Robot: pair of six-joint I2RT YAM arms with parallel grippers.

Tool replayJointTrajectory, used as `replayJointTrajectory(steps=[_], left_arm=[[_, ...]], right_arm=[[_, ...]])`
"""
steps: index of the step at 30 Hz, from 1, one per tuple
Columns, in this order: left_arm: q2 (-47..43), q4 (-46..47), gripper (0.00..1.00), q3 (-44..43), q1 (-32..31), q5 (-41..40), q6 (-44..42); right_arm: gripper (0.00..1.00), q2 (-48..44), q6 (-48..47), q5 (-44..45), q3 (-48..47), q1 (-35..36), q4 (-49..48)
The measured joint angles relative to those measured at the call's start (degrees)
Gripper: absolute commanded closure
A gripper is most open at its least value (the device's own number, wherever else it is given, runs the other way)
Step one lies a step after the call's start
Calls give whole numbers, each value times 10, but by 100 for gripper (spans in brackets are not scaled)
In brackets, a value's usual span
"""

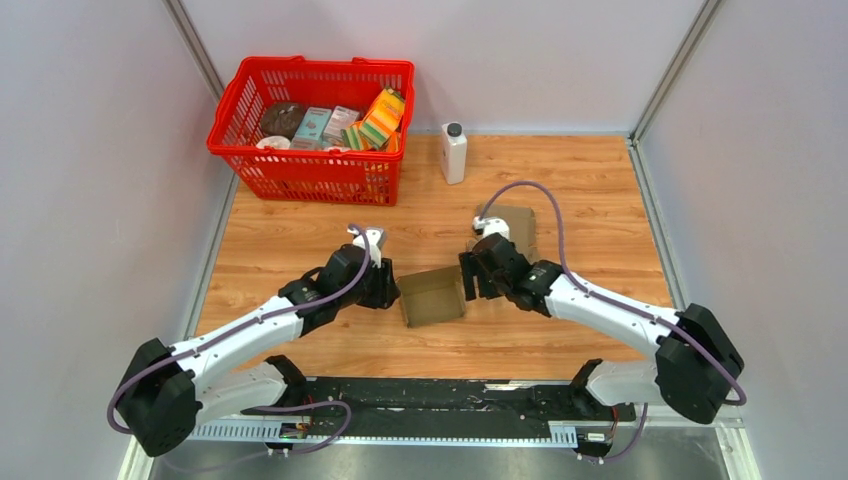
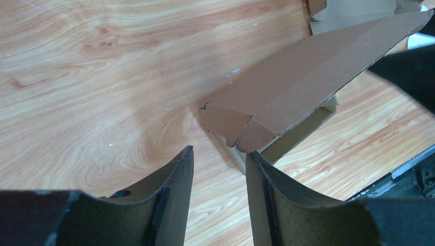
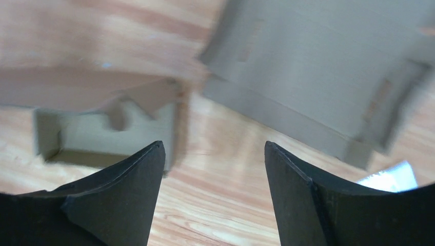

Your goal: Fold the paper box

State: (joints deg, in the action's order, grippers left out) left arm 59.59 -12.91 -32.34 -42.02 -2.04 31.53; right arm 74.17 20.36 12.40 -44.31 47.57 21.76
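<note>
Light wood tabletop [image 1: 600,190] between pale walls, and I have both arms reaching in over it. Paper box [image 1: 432,296] sits right between the two sets of jaws, an open brown tray with its walls partly raised. Left gripper [image 1: 385,285] is just beside the box's left edge. On its wrist camera I see the jaws apart, bare wood in the gap, nothing pinched. A folded corner flap of the box lies just ahead of the tips, closest to one finger [image 2: 267,195]; whether it touches, I can't tell. Right gripper [image 1: 468,275] is at the box's opposite side, by the far corner. Its wrist picture is blurred, but the jaws are plainly wide apart and hold nothing. Ahead of them and off past one fingertip is the box's hollow inside; past the other lies a flat cardboard sheet [image 1: 520,228] on the wood. Well beyond both sets of jaws, at the far edge, stand a red basket [image 1: 300,182] full of packets and a white bottle [image 1: 454,152] just beside it
</note>
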Motion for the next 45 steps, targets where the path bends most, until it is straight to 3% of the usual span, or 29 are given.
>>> replayJointTrajectory(steps=[2, 4, 7, 11, 12, 13, 17, 24, 29, 42, 45], left_arm=[[-2, -4, 48, 0, -2, -2, -1], [-12, -12, 45, 0, -2, -5, -2], [-45, -16, 45, 0, -3, -12, -2], [-96, -14, 46, 5, -3, -17, 2], [-110, -14, 46, 10, -3, -18, 3], [-122, -15, 46, 16, -3, -19, 5], [-162, -23, 47, 43, -3, -17, 17], [-191, -30, 48, 84, -3, -7, 42], [-192, -30, 48, 84, -3, -2, 46], [-198, -33, 48, 84, -3, 0, 46], [-205, -35, 48, 84, -3, 0, 47]], right_arm=[[17, -14, 59, 42, -3, -16, 36], [3, -57, 119, 86, 3, -33, 83], [2, -167, 190, 116, 40, -68, 127], [9, -289, 244, 103, 103, -183, 153], [13, -301, 251, 93, 117, -218, 157], [25, -306, 260, 69, 134, -265, 157], [36, -289, 310, 27, 159, -343, 188], [39, -174, 354, -21, 138, -346, 208], [54, -148, 395, -40, 136, -347, 203], [57, -111, 449, -26, 137, -379, 177], [63, -96, 450, -26, 137, -380, 175]])
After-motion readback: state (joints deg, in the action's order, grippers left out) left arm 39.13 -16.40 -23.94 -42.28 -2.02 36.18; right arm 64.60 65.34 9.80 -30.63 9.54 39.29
